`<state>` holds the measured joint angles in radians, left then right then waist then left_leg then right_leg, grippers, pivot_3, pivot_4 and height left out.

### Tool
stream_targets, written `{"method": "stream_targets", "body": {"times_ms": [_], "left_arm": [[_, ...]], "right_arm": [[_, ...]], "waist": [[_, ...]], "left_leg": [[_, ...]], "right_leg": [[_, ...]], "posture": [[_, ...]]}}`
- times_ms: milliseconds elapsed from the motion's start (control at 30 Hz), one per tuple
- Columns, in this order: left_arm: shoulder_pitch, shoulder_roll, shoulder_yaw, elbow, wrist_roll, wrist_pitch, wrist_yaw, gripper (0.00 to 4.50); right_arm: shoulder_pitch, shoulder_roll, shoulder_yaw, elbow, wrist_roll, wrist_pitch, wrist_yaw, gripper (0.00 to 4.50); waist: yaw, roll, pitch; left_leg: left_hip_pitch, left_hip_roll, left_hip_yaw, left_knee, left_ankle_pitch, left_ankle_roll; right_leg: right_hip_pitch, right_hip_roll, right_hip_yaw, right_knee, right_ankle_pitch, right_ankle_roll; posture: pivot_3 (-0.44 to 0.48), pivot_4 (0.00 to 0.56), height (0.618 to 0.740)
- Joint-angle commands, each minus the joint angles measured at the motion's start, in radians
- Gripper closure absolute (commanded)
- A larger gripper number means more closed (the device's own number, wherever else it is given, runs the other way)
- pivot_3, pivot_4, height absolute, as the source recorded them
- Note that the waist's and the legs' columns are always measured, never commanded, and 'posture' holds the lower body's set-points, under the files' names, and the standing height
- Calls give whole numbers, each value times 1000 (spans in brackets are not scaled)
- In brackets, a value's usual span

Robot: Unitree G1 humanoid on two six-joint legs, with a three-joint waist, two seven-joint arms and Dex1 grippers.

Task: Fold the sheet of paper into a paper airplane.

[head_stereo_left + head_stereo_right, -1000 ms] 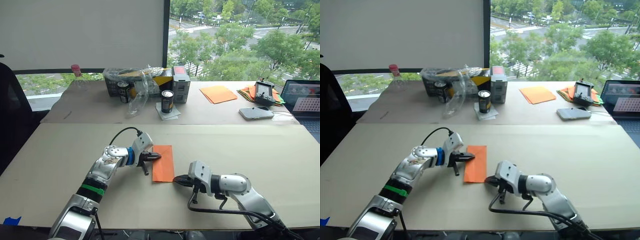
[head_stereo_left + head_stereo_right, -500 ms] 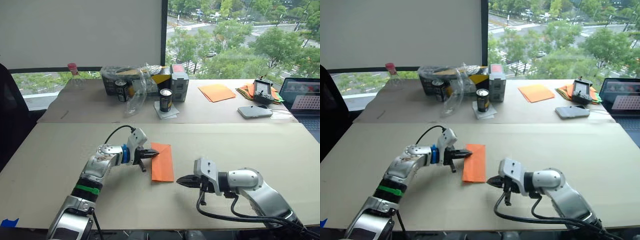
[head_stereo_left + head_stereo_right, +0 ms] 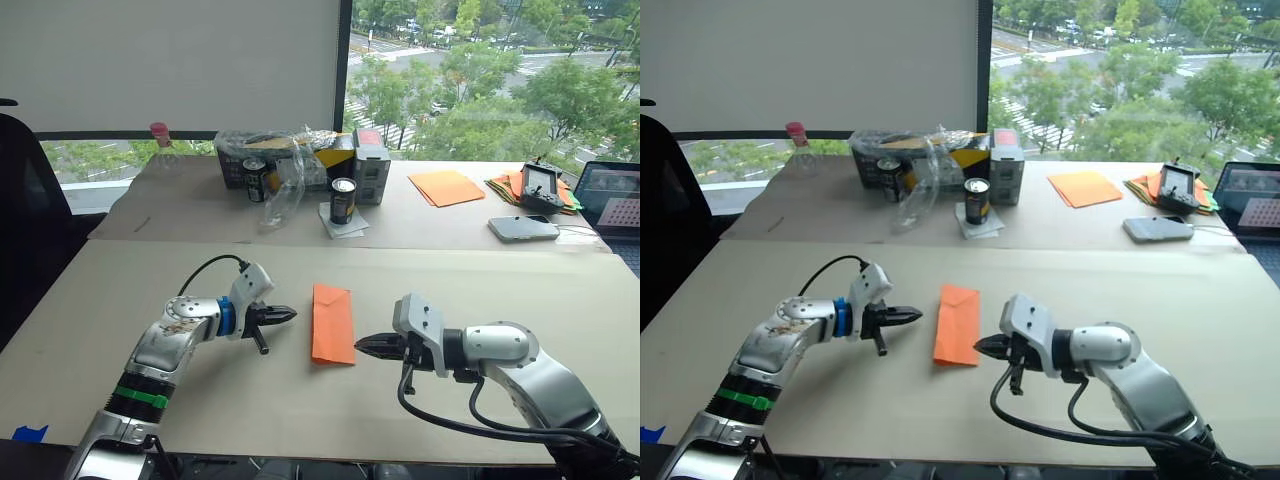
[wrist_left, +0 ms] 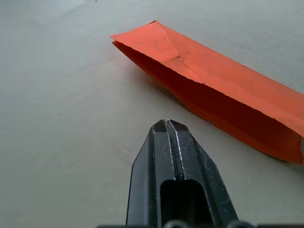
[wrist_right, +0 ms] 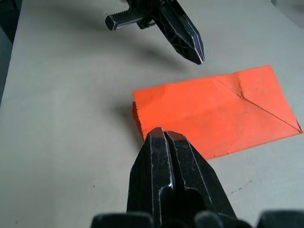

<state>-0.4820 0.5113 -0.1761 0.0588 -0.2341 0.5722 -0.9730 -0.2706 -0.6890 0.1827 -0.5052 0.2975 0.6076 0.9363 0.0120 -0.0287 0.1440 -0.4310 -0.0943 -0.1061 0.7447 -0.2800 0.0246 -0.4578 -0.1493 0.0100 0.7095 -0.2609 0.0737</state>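
paper: folded bright orange paper sheet (image 3: 333, 323), flat on the beige table (image 3: 520, 290)
left gripper (image 3: 290, 314): closed, empty, just left of paper
right gripper (image 3: 359, 345): closed, empty, tips above paper's near right corner

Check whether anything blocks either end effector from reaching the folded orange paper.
Nothing visible does. Bare table lies between the left end effector and the sheet of paper, and the right end effector points at its near corner.

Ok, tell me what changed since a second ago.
The left gripper backed off the paper toward the robot's left, now apart from it. The right gripper lifted up from the paper's near right corner. Both are shut. The paper stayed folded on the table.
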Motion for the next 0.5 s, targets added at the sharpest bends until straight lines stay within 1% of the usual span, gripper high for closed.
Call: {"method": "stream_targets", "body": {"times_ms": [33, 100, 300, 500], "left_arm": [[-39, -20, -20, -4, 3, -17, -2, 4500], [-44, -28, -34, 4, 8, -31, -7, 4500], [-82, -112, -24, 14, -51, -18, -18, 4500], [-120, -169, -79, 81, -25, -69, -37, 4500]], "right_arm": [[-22, -33, -33, -26, 12, 7, 0, 4477], [-27, -45, -41, -23, 14, 11, -5, 4477], [-16, -73, -63, -38, 11, 39, -35, 4477], [-8, -94, -85, -64, 12, 76, -73, 4477]], "waist": [[0, 0, 0], [-2, 0, 0], [-1, 0, 0], [0, -1, 0]], "left_leg": [[0, 0, 0, 0, 0, 0], [0, 0, 0, -1, 0, 0], [-1, 0, 0, 0, 0, 0], [-1, 0, 0, 0, 0, 0]], "right_leg": [[0, 0, 0, 0, 0, 0], [-1, 0, 0, 0, 0, 0], [-1, 0, 0, 0, 0, 0], [0, 0, 0, 0, 0, 0]], "posture": [[0, 150, 670], [0, 150, 670], [0, 150, 670], [0, 150, 670]]}}
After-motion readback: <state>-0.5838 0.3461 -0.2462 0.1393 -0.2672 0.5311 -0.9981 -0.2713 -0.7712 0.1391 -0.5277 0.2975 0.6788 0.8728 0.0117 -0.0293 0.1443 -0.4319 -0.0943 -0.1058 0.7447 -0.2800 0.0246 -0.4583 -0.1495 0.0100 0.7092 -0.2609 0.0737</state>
